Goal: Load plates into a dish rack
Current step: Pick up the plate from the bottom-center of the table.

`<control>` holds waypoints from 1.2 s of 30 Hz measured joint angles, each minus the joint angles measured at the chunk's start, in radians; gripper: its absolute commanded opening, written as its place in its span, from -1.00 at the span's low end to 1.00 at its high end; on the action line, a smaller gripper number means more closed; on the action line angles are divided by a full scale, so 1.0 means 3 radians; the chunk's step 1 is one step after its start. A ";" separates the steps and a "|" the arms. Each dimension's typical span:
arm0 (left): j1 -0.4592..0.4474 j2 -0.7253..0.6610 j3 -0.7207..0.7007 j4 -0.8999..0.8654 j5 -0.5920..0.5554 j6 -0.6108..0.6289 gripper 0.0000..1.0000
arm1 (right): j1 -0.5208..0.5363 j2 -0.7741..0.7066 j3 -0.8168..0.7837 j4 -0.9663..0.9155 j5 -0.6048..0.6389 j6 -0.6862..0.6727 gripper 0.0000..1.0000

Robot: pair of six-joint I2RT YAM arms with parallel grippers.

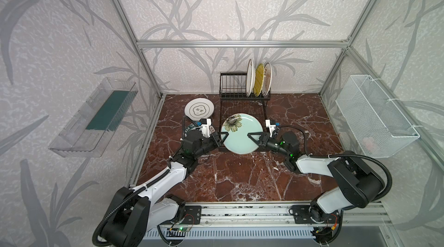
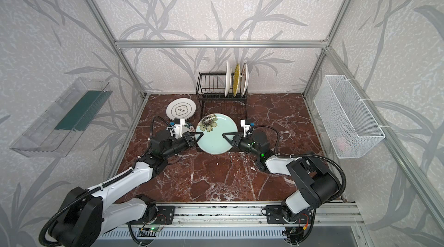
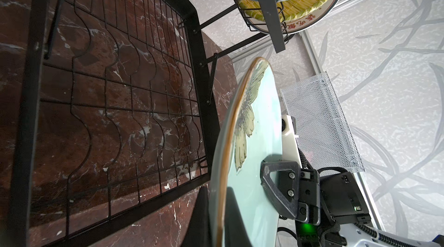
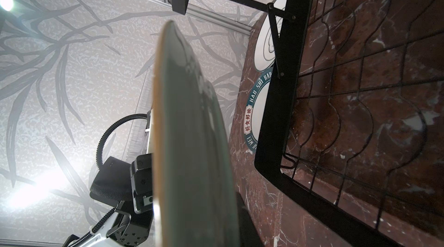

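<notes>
At my left jaws the mint plate (image 1: pixel 240 135) is pinched by its rim, one finger over the face and one beneath, so that side is firmly held. My left arm (image 1: pixel 168 176) reaches low and forward from the rail, elbow out, wrist turned inward toward the plate. Just beyond these jaws, on their outer side, the ringed-emblem plate (image 1: pixel 199 111) lies flat on the table (image 1: pixel 240 181). The lettered-rim plate (image 4: pixel 252 113) lies mostly hidden under the wrist.

Between the two sets of jaws the mint plate hangs face up and a little tipped. It is clear of the table, over the near edge of the flat grid of the dish rack (image 1: pixel 233 87). Farther out, the upright bars carry three standing plates (image 1: pixel 259 80) at the end nearer my right jaws. The slots nearer my left jaws are free.

My right jaws straddle the opposite rim, set narrow, with the upper finger lying on the face. Whether they have bitten I cannot tell. My right arm (image 1: pixel 312 164) mirrors the left, forearm low, wrist turned inward.

I judge this to be a two-handed carry or handover of the fourth plate. Next I would make sure of the right-side grip, stand the plate on edge, and take it forward into the free slot beside the three, clear of the rack's frame.
</notes>
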 measured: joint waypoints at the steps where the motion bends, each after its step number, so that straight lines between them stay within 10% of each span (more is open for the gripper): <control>1: 0.0000 0.0001 0.0000 0.0000 -0.0001 0.0000 -1.00 | 0.0000 0.0000 0.0001 -0.0001 0.0001 0.0000 -1.00; 9: -0.0001 -0.0048 0.0000 -0.0109 -0.0031 0.0057 -1.00 | 0.0006 -0.0006 0.0006 -0.0055 -0.0001 -0.0025 -1.00; 21: -0.0042 -0.0369 0.0004 -0.0652 -0.0134 0.0436 -0.34 | 0.0065 -0.0169 0.0132 -0.0565 -0.0003 -0.0348 -1.00; 36: -0.0045 -0.0736 0.0004 -0.1137 -0.0338 0.0729 -0.32 | 0.0067 -0.0538 0.0429 -0.1624 0.0192 -0.0867 -1.00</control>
